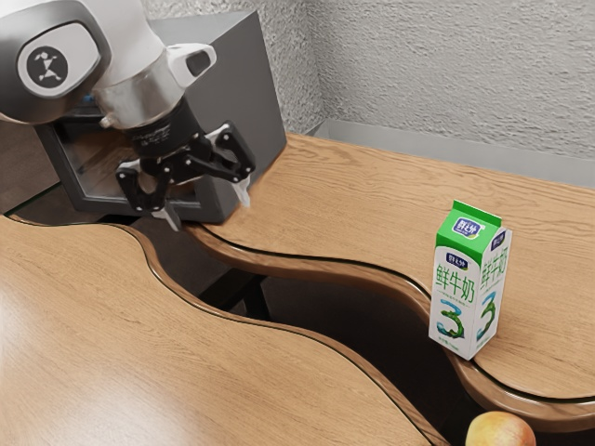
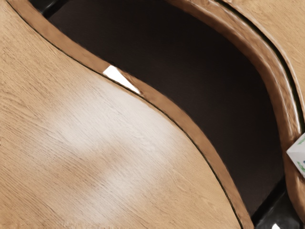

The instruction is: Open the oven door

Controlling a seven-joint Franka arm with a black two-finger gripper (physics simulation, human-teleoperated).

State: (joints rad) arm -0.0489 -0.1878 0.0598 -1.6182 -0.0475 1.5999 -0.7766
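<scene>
One black two-finger gripper (image 1: 206, 206), fingers spread and downturned, unladen. One dark-glass, grey-framed oven door (image 1: 85, 163) on boxy grey oven (image 1: 256, 102), seemingly closed; placed behind gripper, toward the exterior view's left. Probable need: swing that way, to door edge.

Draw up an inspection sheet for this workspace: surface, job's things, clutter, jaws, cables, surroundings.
Surface: wooden tabletop with wavy edges along a dark gap.
Job's things: grey oven at the exterior view's upper left; its door looks shut, though the arm partly hides it.
Clutter: milk carton upright at the gap's edge; round fruit, partly cut off at the exterior view's lower edge.
Jaws: open, nothing between them, in front of the oven.
Cables: nothing seen.
Surroundings: rough grey walls.
</scene>
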